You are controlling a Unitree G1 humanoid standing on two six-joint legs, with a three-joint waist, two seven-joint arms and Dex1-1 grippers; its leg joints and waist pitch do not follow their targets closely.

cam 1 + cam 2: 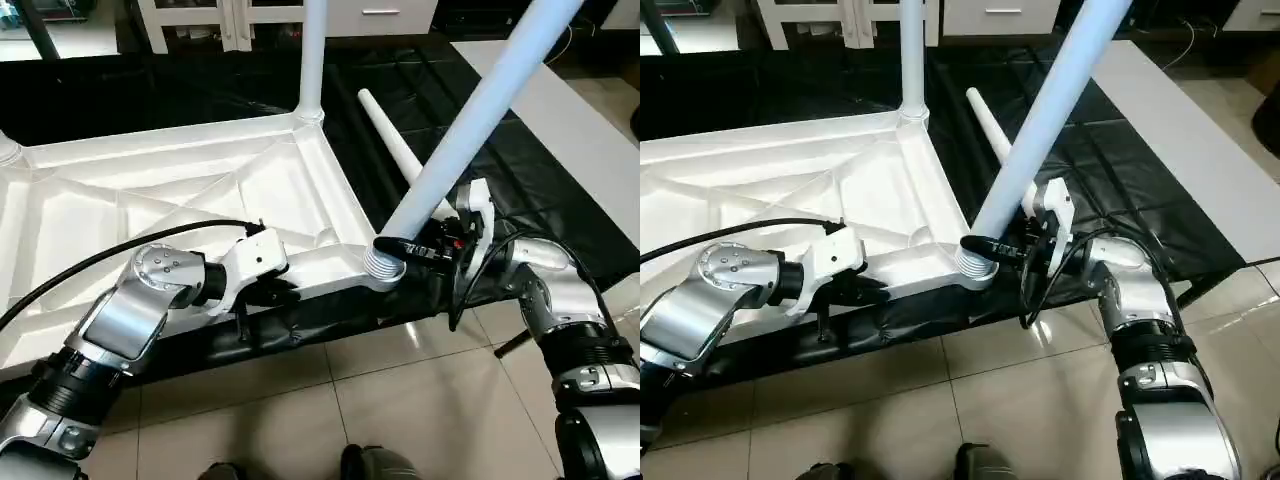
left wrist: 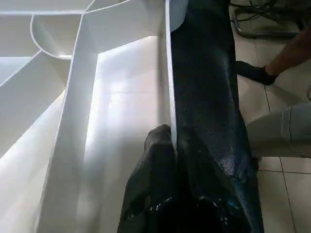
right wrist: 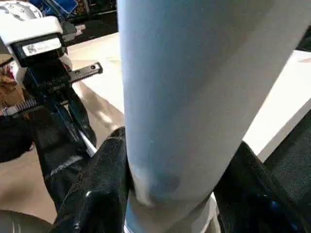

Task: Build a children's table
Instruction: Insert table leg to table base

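The white table top (image 1: 150, 190) lies upside down on a black mat, ribbed underside up. One white leg (image 1: 313, 50) stands upright in its far right corner socket. A second leg (image 1: 390, 140) lies loose on the mat to the right of the top. A third leg (image 1: 480, 110) leans to the right, its ridged end (image 1: 383, 262) at the near right corner socket. My right gripper (image 1: 425, 248) is shut around this leg just above that end, a black finger (image 3: 97, 184) on each side. My left gripper (image 1: 270, 293) is shut on the top's near rim (image 2: 169, 73).
The black mat (image 1: 520, 180) hangs over the platform's near edge above a tiled floor (image 1: 400, 400). A white board (image 1: 580, 120) lies to the right, a white cabinet (image 1: 230, 15) stands behind. A person's foot (image 2: 252, 73) shows in the left wrist view.
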